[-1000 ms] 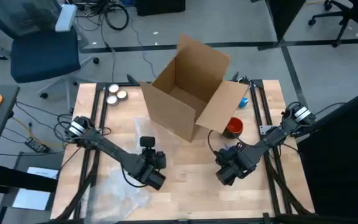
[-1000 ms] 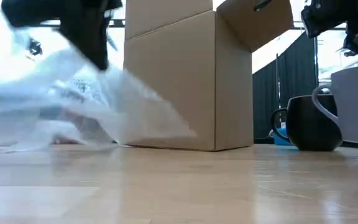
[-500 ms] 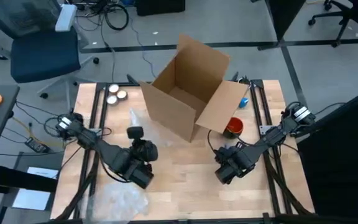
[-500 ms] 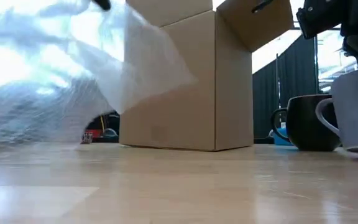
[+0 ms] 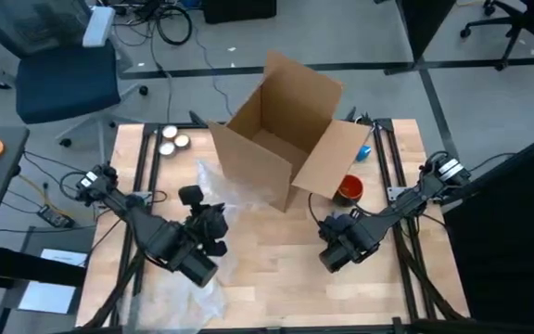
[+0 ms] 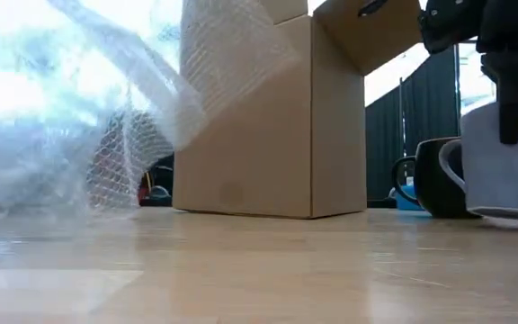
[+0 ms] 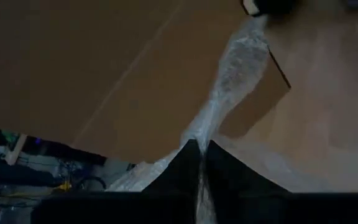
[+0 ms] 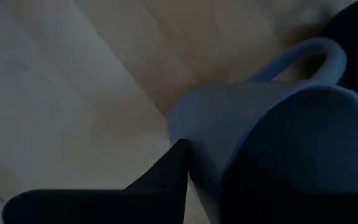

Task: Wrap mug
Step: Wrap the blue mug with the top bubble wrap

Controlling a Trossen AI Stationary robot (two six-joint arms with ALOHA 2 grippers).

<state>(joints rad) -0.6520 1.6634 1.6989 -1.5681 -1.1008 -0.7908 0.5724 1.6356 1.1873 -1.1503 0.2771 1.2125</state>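
High view: the left gripper [image 5: 213, 225] sits over the near-left part of the table [image 5: 276, 269], with crumpled bubble wrap [image 5: 239, 193] spreading from it toward the open cardboard box [image 5: 281, 139]. The right gripper [image 5: 334, 252] is low on the near-right; a second, dark mug with an orange inside [image 5: 348, 190] stands by the box flap, untouched. Three small round tins [image 5: 171, 139] lie at the far-left corner.

Low view: the bubble wrap [image 6: 106, 99] hangs lifted, a sheet draped in front of the box [image 6: 268, 126]. At the right edge the pale mug [image 6: 502, 166] rests on the table with the right arm's dark finger down over it; the dark mug [image 6: 439, 175] stands just behind.

Left wrist view: the two dark fingers [image 7: 182, 171] are pinched tight together on a twisted strand of bubble wrap [image 7: 235, 74].

Right wrist view: one finger [image 8: 166, 177] lies outside the pale mug [image 8: 272, 130] wall and the other looks to be inside it — closed on the rim, handle pointing away.

Step in hand: sheet lifted, mug held — bringing the two together, by my reading.

Next move: likely spread the wrap flat near the mug, then set the mug on it; the bunched sheet may need opening out.
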